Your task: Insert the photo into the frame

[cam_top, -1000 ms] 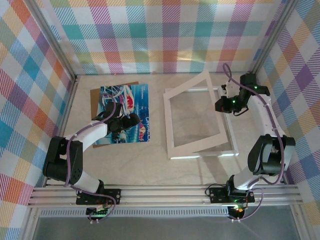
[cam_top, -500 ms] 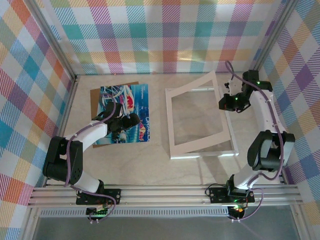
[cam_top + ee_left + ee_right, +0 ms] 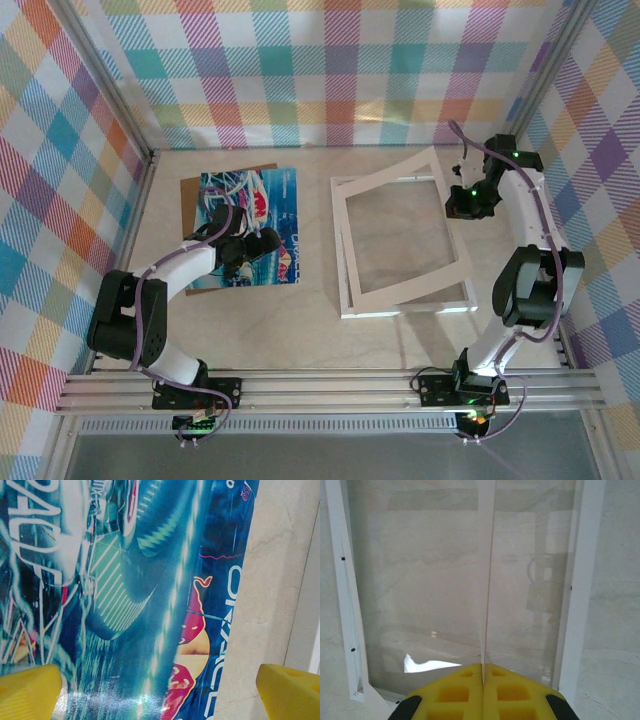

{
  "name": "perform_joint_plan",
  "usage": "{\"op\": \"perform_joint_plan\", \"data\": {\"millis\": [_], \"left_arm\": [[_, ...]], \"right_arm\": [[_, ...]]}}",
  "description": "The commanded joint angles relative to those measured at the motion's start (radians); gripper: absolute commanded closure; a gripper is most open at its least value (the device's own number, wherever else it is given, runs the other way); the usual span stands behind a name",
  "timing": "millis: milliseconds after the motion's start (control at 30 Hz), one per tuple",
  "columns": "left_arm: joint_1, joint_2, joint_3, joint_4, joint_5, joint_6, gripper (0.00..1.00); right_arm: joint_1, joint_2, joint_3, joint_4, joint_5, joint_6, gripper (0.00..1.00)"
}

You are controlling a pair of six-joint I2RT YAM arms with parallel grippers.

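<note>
My left gripper (image 3: 160, 692) hovered wide open over the blue-teal rectangular photo print (image 3: 125, 580); right gripper (image 3: 483, 672) pinched a thin white paper mat (image 3: 410, 286).

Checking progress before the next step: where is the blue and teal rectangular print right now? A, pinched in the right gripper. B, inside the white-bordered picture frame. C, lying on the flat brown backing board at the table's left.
C: in the top view, the blue and teal rectangular print lies flat over the brown backing board, whose far left corner shows past it.
</note>
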Motion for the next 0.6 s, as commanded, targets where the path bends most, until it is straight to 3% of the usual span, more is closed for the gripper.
{"op": "perform_joint_plan", "data": {"millis": [0, 267, 567], "left_arm": [[0.012, -0.006, 0.022, -0.002, 0.007, 0.000, 0.00], [0.012, -0.007, 0.025, -0.006, 0.007, 0.000, 0.00], [0.012, -0.015, 0.031, -0.020, 0.001, 0.003, 0.00]], "right_arm": [[-0.010, -0.007, 0.001, 0.000, 0.016, 0.005, 1.00], [-0.010, -0.020, -0.067, 0.046, 0.013, 0.029, 1.00], [-0.016, -0.058, -0.133, 0.091, 0.118, 0.077, 1.00]]}}
